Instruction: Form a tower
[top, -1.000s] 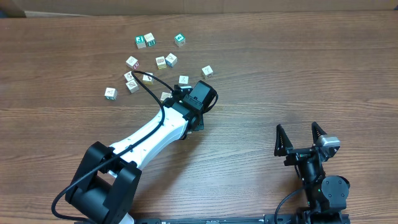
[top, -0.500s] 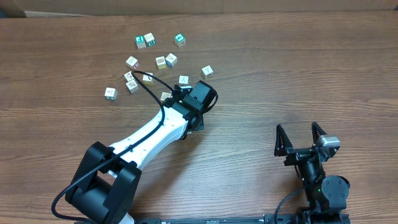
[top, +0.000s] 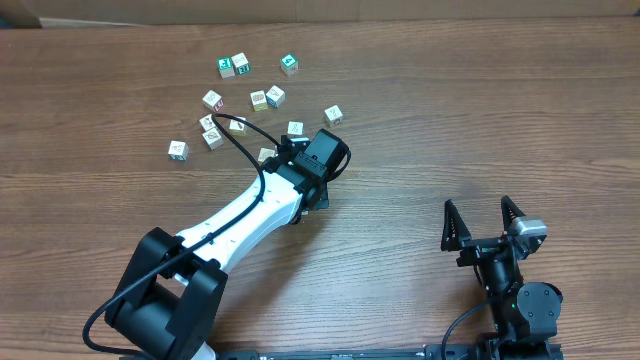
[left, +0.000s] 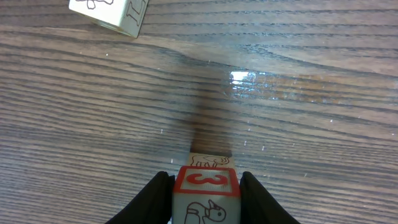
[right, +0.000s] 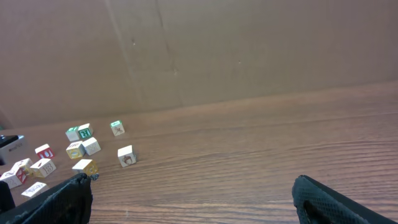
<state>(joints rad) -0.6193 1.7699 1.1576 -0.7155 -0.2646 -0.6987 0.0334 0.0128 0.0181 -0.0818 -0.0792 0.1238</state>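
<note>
Left gripper (left: 206, 204) is clenched on the red-3 cube (left: 207, 182). The red 3 faces the camera, a printed animal is on the face below it, and both fingers (left: 155, 199) press its sides. In the left wrist view a pale sliver (left: 209, 161) with an animal print peeks out just past the red-3 cube's far edge. It is probably a second cube right under or behind. Cannot tell if the two touch or if one sits on the other.

No tower of several cubes shows in any view. At most this pair is its start, mid-table under the tip of the left arm (top: 260, 205), which hides it from overhead.

Key relation: the red-3 cube sits square between the jaws. The pale sliver lines up with it left to right and is offset only away from the camera. Judgement: if that sliver is the base, the move is a small nudge forward, straight down, then let go. A skewed release would tip it.

Around: loose cubes (top: 259, 99) lie scattered up and left of the left gripper. One cube (top: 267, 155) is just beside the arm and another (top: 296, 128) is just beyond the wrist. A corner cube (left: 112, 12) at the top left of the wrist view is well apart from the red-3 cube. The table (top: 450, 100) is bare ahead, so nothing blocks the way down.

Right gripper (top: 476, 204) is spread wide and holds nothing. It sits low right, well apart from every cube, so the left arm is far nearer. Its camera sees the scattered cubes far to the left, in front of a cardboard wall (right: 249, 50).
</note>
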